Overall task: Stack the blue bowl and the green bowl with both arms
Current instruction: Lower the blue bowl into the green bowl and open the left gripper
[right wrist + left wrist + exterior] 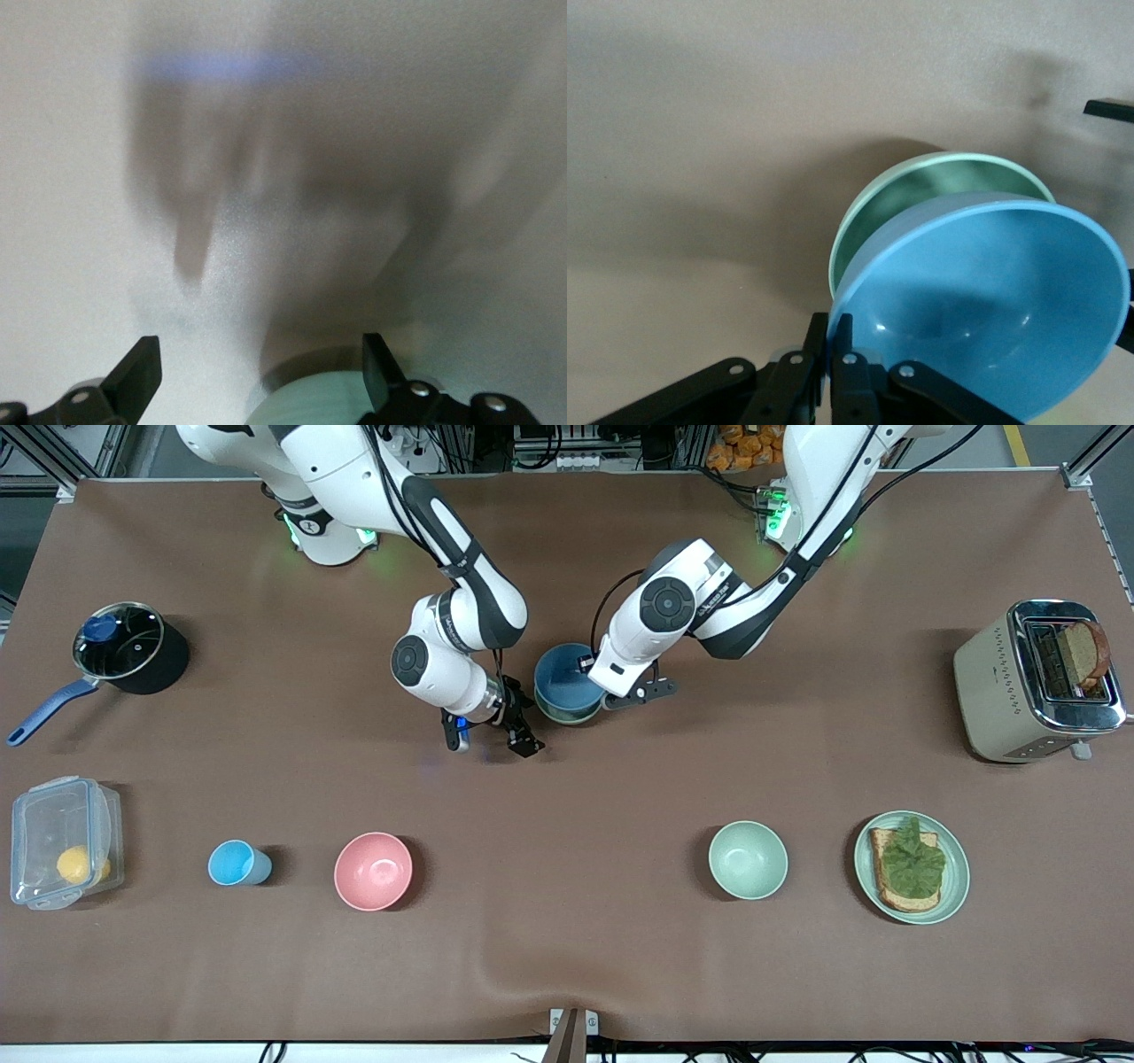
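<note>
The brown table (567,957) spreads under my two arms, and near its middle the blue bowl (565,676) sits tilted in the green bowl (567,715), whose sage rim shows just below and around it. My left gripper (611,691) is clamped on the blue bowl's rim, the fingers (833,354) pinched together on the edge; in the left wrist view the blue bowl (983,305) leans over the green bowl (921,199), which rests on the table. My right gripper (492,735) hangs just beside the pair, toward the right arm's end, with its fingers (137,372) spread wide and nothing between them; a pale green edge (319,398) shows low in the right wrist view. Nearer the front camera stand a mint-green bowl (748,859) and a pale green plate (957,872) with a slice of toast and a lettuce leaf (912,861), then a pink bowl (373,871), a light-blue cup (235,863) and a clear plastic box (62,841) holding something yellow. A toaster (1019,691) with bread in it stands at the left arm's end, a black pot (133,646) with a blue handle at the right arm's end. Nothing lies close around the two bowls except my own grippers.
</note>
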You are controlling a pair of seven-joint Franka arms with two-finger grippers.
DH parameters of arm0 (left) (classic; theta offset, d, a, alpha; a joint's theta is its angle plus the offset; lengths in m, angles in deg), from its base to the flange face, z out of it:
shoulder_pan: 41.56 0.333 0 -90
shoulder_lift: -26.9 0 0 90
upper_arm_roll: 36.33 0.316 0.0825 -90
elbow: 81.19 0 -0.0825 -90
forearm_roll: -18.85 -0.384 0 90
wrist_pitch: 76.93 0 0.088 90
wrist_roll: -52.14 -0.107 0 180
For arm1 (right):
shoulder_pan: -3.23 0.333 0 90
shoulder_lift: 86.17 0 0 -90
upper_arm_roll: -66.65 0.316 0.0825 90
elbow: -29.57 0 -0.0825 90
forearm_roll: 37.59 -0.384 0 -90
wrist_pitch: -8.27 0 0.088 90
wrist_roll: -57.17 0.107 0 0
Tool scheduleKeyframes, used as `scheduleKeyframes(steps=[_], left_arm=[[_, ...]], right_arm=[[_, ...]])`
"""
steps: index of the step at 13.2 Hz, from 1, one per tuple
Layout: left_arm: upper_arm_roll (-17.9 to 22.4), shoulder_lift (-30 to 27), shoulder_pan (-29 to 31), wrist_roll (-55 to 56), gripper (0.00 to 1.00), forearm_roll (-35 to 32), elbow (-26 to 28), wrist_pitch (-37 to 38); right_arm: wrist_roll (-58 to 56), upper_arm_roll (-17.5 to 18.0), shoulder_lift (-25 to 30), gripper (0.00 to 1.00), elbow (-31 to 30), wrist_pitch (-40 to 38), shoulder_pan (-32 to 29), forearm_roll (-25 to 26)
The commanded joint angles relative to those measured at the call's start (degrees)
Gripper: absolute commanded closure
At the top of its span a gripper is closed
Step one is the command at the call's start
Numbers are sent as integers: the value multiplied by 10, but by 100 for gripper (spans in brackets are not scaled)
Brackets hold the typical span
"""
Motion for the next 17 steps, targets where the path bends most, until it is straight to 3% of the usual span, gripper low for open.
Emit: scheduleKeyframes(steps=[1, 17], left_arm=[[1, 8, -4, 8, 100, -12, 1, -10], [2, 40, -5, 10, 100, -20, -22, -12]], right_arm=[[-7, 2, -3, 0, 4, 7, -1, -14], [-8, 2, -3, 0, 4, 7, 0, -14]])
